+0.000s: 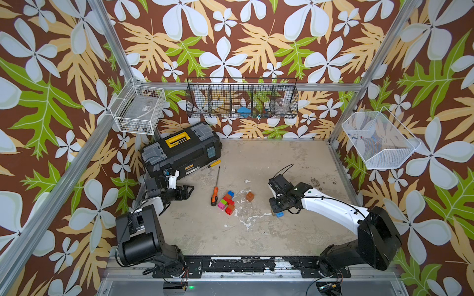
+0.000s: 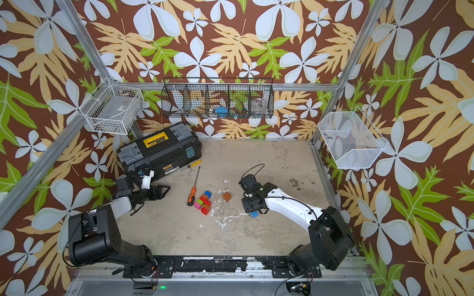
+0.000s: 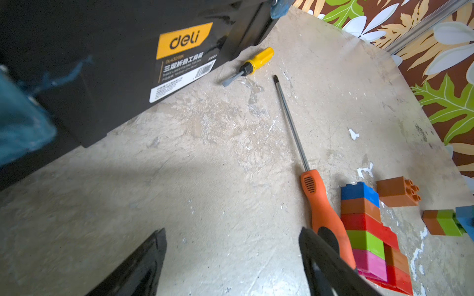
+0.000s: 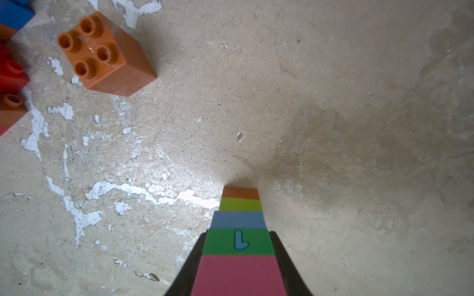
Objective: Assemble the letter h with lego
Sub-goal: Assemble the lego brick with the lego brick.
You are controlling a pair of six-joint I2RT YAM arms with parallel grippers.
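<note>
Gripping the striped column (image 4: 238, 274) over bare floor (image 4: 333, 102), right claw (image 4: 239, 232) sits clear of the lego pile (image 1: 227, 202); left claw (image 3: 232, 230) gapes empty.

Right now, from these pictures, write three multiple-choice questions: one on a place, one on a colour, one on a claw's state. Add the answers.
1. Where is the yellow-handled screwdriver?
A) beside the black toolbox
B) in a wall basket
C) atop the bricks

2. What colour is the lone brick standing apart?
A) pink
B) orange-brown
C) white

3. The right claw is:
A) open, empty
B) out of view
C) shut on the striped brick column

Answers: 1A, it lies at the toolbox's foot; 2B, its studs and sides are orange-brown; 3C, the column sits clamped in it.
</note>
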